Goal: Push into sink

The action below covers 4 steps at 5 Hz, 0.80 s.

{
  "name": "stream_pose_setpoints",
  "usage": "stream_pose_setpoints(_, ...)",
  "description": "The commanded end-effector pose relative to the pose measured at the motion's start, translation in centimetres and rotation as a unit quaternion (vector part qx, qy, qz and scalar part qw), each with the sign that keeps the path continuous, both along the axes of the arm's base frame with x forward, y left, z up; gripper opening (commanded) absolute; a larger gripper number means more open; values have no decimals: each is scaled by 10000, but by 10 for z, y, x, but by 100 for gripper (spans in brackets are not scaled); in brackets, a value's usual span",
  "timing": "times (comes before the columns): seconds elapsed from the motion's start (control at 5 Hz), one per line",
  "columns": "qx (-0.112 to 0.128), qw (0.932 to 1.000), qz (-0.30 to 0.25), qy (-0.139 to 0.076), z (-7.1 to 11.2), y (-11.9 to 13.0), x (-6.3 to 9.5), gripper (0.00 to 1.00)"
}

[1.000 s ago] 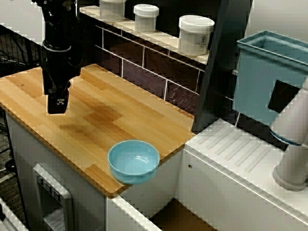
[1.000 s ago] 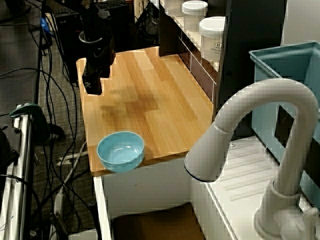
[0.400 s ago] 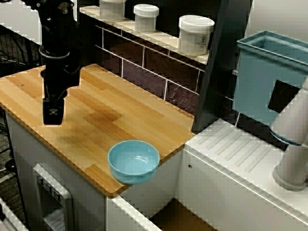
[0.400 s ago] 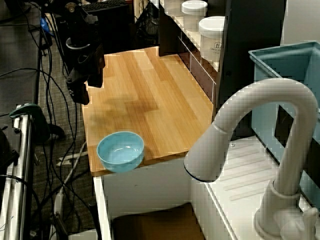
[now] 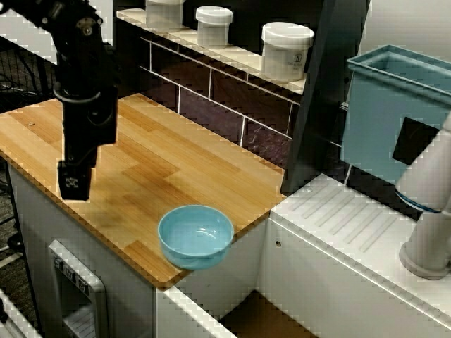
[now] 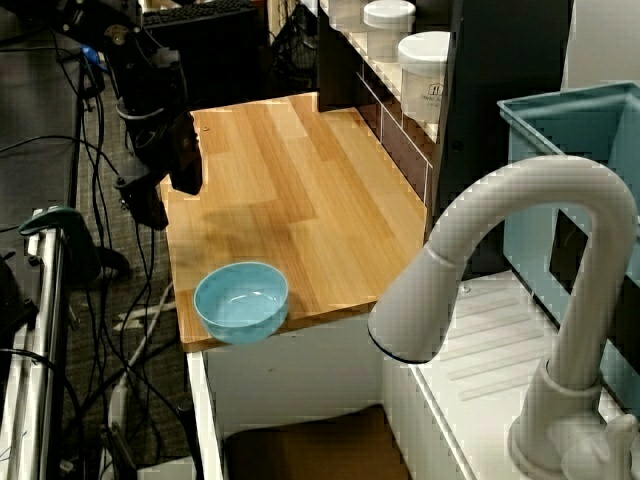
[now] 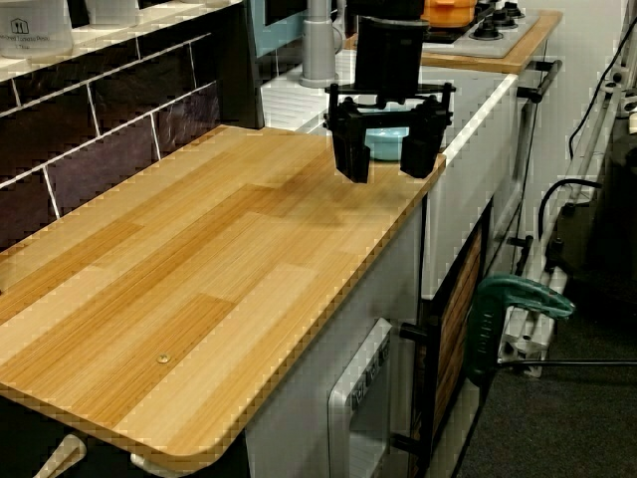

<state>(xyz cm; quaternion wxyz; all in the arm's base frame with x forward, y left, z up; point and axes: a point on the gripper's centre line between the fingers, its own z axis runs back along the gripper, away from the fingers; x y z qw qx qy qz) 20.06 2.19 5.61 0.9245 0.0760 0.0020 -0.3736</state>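
A light-blue bowl (image 5: 196,236) sits at the wooden counter's corner, its rim over the edge beside the sink (image 5: 259,318). The sink shows as a recessed white-walled basin with a brownish floor (image 6: 305,448). My black gripper (image 5: 74,184) hangs at the counter's front edge, well left of the bowl and apart from it. From beside the tap, the gripper (image 6: 150,205) is just off the counter's side edge, up from the bowl (image 6: 241,300). Along the counter, its fingers (image 7: 351,159) stand apart, empty, with the bowl (image 7: 386,146) showing beyond them. The gripper (image 7: 386,159) is open.
The wooden counter (image 5: 151,165) is backed by a tiled wall and a shelf of white jars (image 5: 285,51). A white tap (image 6: 520,270) and ribbed drainboard (image 5: 352,218) lie past the sink. A tall teal bin (image 5: 394,116) stands behind. Cables (image 6: 120,330) and a green clamp (image 7: 508,309) are on the floor side.
The gripper has moved from over the counter out to its front edge. The bowl has not moved.
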Motion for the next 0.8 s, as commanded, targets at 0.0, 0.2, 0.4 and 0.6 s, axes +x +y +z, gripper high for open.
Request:
stream_pose_setpoints(0.0, 98, 9988, -463, -134, -9, -30, 1, 100)
stream_pose_setpoints(0.2, 38, 9985, -536, -54, -11, -43, 3, 100)
stream_pose_setpoints(0.4, 14, 9988, -472, -150, -12, -56, 2, 100)
stream_pose_setpoints(0.6, 9, 9992, -385, -118, -15, -61, 6, 100)
